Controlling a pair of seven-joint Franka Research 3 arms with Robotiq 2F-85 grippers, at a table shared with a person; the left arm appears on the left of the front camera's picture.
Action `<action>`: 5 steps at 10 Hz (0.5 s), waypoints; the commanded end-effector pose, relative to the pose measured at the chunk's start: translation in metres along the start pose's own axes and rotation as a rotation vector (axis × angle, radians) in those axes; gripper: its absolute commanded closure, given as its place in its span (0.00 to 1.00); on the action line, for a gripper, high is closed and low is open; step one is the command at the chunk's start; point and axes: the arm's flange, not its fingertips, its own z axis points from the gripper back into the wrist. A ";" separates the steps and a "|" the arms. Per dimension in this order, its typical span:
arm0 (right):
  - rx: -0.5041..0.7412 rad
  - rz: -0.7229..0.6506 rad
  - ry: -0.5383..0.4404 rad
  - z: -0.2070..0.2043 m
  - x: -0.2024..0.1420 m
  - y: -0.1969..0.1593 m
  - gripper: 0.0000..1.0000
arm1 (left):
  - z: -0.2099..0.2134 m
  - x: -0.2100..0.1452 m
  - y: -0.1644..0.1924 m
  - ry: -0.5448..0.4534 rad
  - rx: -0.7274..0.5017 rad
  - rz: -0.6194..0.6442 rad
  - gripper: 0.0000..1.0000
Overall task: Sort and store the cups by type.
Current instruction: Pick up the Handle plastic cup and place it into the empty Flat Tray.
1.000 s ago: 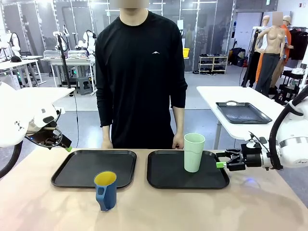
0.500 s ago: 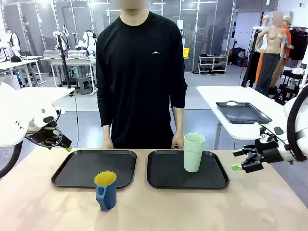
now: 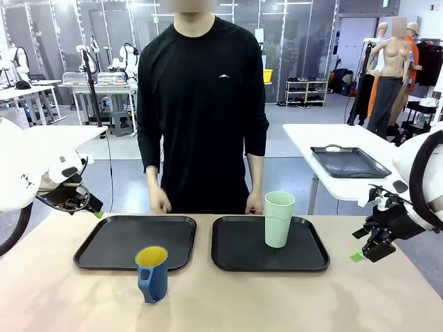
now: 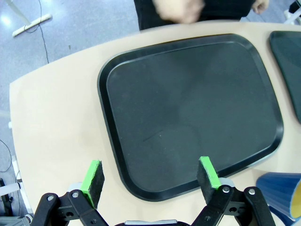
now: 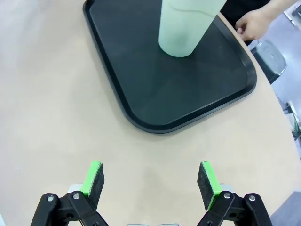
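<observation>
Left pincer (image 4: 150,173): your left pincer is spread wide, with nothing between its green pads. It hangs above the counter (image 3: 228,304) at the outer end of the left tray (image 3: 114,243).
Below the left pincer: in your left wrist view, the left tray lies just past the pads. The left tray's nearest rim runs across about level with them.
Right pincer (image 5: 151,178): your right pincer is also spread wide and holds nothing. In the front view it hangs at the counter's right side with its tips tilted down.
Below the right pincer: your right wrist view shows bare counter under the pads. The rounded corner of the right tray (image 3: 239,250) is a little farther out.
Tumbler (image 3: 279,219): it stands upright on the right tray, near the middle. It is well apart from your right pincer.
Mug (image 3: 152,274): it stands upright on the bare counter, just beside the left tray's near rim and not on the tray. You can see its yellow inside, and the handle points toward your side.
Trays: the two lie side by side, flat on the counter. The left one carries nothing.
Person (image 3: 202,104): the person stands at the far side of the counter. One hand (image 3: 160,200), blurred, is above the left tray's far rim. The other rests at the right tray's far rim, near the tumbler.
</observation>
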 end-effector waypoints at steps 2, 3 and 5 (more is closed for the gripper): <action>0.000 0.000 0.000 0.000 0.000 0.000 0.00 | 0.001 0.001 0.000 -0.003 0.001 0.000 0.00; 0.000 0.000 0.000 0.000 0.000 0.000 0.00 | 0.001 0.001 0.000 -0.003 0.001 0.000 0.00; 0.000 0.000 0.000 0.000 0.000 0.000 0.00 | 0.001 0.001 0.000 -0.003 0.001 0.000 0.00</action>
